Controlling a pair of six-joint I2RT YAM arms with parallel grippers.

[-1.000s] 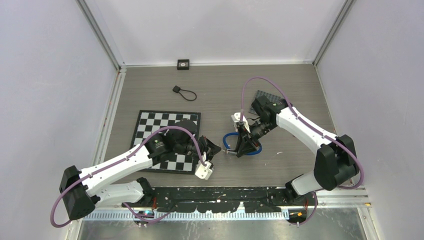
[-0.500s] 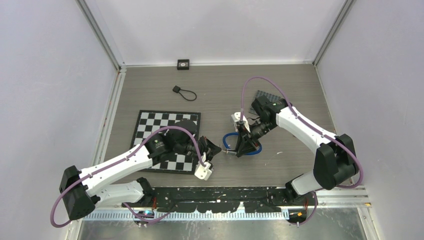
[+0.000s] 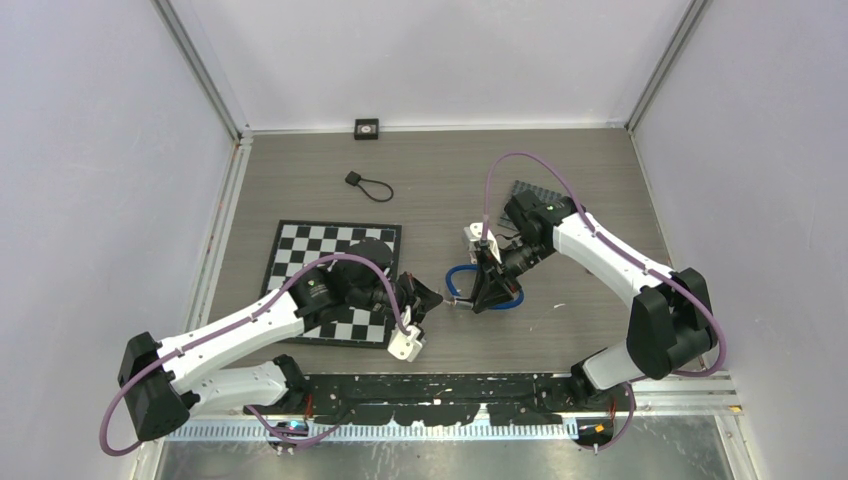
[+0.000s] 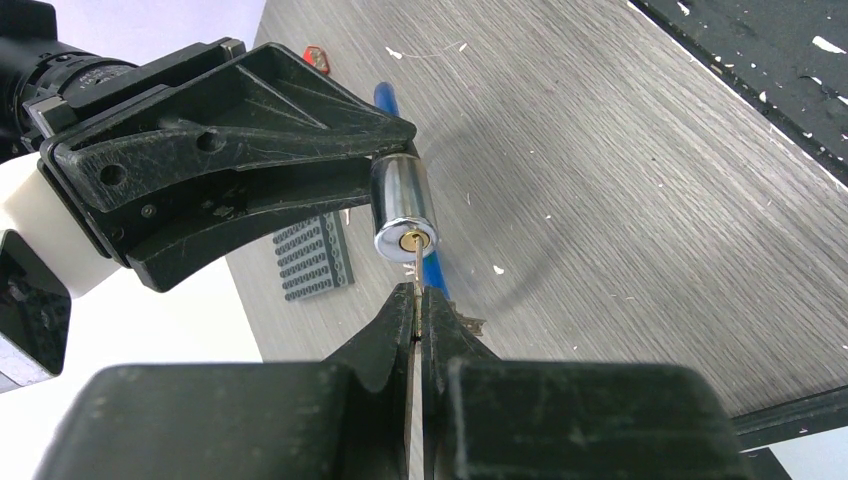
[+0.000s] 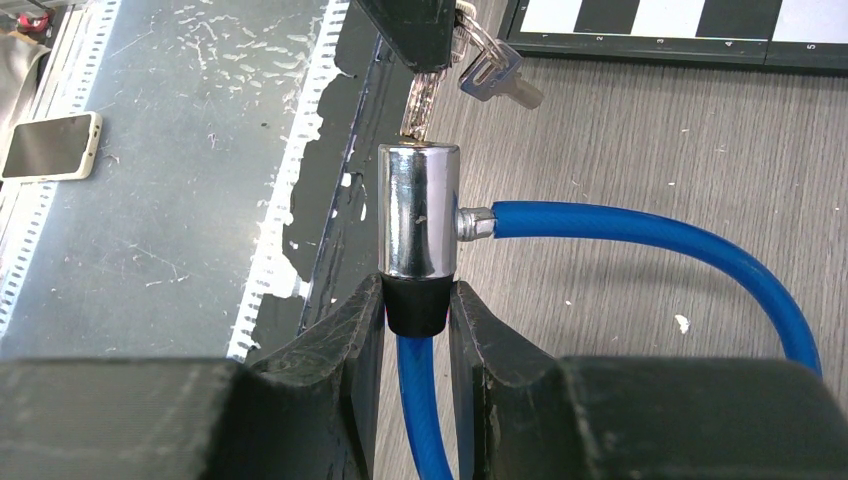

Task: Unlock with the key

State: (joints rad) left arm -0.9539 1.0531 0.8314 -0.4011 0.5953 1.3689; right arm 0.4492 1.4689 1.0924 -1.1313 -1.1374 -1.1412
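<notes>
1. Chiefly, the risk is misalignment: the key (image 4: 416, 262) is thin and gripped only at its head, so a push or turn off the keyhole's axis could bend it, make it slip, or skid it off the face of the lock (image 4: 403, 205).
2. Twisting might also spin the lock inside the right tool (image 5: 418, 300), which clamps only its black collar.
3. The left tool (image 4: 415, 310) is pinched tight on the key. In its wrist view the blade points to 12 o'clock with its tip at the keyhole; the depth cannot be told.
4. The right tool's jaws stand part-way apart, gripping the lock's base. The blue cable (image 5: 640, 225) loops off toward 3 o'clock.
5. In the top view, the lock is held over the surface (image 3: 430, 180) near its centre. The left arm reaches toward 2 o'clock; the right arm reaches toward 10 o'clock.
</notes>
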